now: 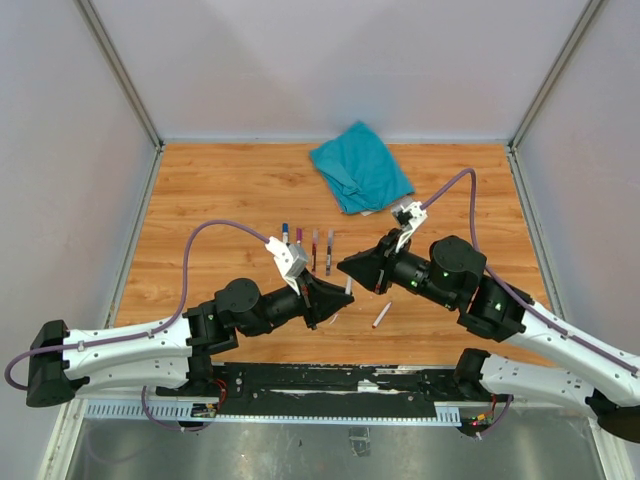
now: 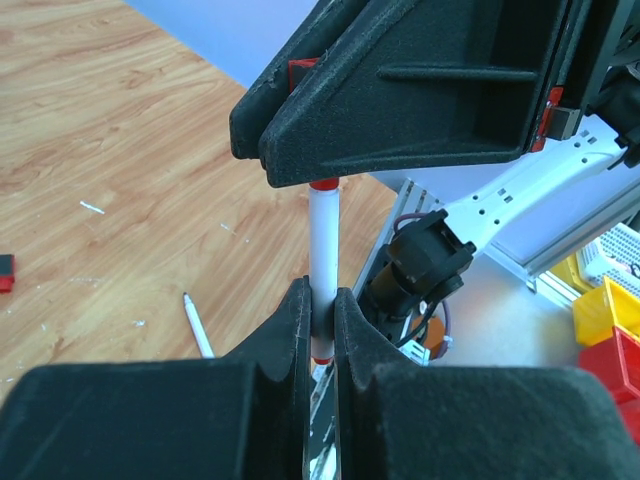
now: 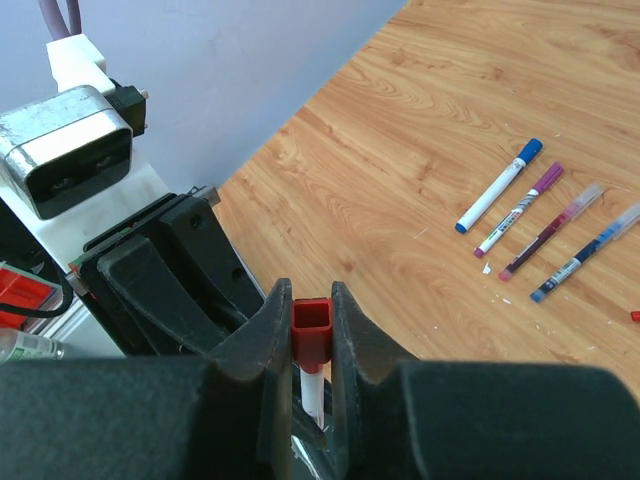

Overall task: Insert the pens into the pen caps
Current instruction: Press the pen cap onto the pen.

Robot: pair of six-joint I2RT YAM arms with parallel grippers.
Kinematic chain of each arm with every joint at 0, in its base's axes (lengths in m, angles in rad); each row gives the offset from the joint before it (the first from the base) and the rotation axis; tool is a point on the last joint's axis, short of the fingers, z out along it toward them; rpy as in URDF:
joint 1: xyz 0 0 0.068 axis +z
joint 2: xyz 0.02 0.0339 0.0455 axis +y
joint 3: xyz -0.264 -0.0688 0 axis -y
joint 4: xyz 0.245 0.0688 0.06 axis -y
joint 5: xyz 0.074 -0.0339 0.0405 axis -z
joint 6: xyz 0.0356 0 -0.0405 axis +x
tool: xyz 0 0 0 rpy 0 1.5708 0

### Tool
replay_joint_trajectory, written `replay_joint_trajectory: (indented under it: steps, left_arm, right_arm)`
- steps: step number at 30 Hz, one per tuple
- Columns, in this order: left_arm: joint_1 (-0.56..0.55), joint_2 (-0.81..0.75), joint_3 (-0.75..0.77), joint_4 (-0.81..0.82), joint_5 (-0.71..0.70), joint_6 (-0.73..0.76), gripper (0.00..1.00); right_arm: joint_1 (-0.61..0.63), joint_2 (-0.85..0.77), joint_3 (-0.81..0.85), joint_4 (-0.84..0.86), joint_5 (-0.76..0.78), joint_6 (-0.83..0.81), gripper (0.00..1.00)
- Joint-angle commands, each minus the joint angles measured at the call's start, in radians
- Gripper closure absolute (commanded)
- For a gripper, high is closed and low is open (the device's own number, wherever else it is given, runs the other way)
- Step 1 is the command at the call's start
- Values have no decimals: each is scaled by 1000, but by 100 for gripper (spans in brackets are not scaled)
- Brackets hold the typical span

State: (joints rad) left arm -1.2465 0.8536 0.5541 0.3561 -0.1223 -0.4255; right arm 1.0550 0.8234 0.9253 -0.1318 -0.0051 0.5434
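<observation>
Left wrist view: left gripper [image 2: 320, 305] is clamped on the upright white pen [image 2: 323, 240]. At its 12 o'clock, right gripper [image 3: 312, 300] pinches the red cap [image 3: 311, 330]. Advised: keep the axes aligned and press straight. Pens: six, namely one held, row of four [image 1: 307, 250], and loose pen [image 1: 382, 315] at 5 o'clock. Unfitted caps seen: two.

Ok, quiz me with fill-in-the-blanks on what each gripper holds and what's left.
The cap in the right gripper is coloured ____.
The pen in the left gripper has a ____ barrel.
The row of pens lying loose numbers ____.
Missing: red; white; four.
</observation>
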Motion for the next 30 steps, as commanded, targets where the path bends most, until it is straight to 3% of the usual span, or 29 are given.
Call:
replay_joint_trajectory:
  steps: [1,7,18,23,30]
  left_arm:
    - [4,-23,51,91,-32,31,99]
    - [4,-46,87,153,-65,50,100]
    - [2,-68,133,215,-98,62,100]
    - [2,-69,134,214,-101,51,100]
    - [2,-56,125,154,-85,41,99]
  right_arm:
    - [-9,-12,-62,49,-53,42,100]
    - [13,3,-139,54,-105,100,99]
    - [239,-7,-313,22,74,188,100]
    - [342,18,-415,102,161,274,99]
    - [348,-37,-335,82,284,145,99]
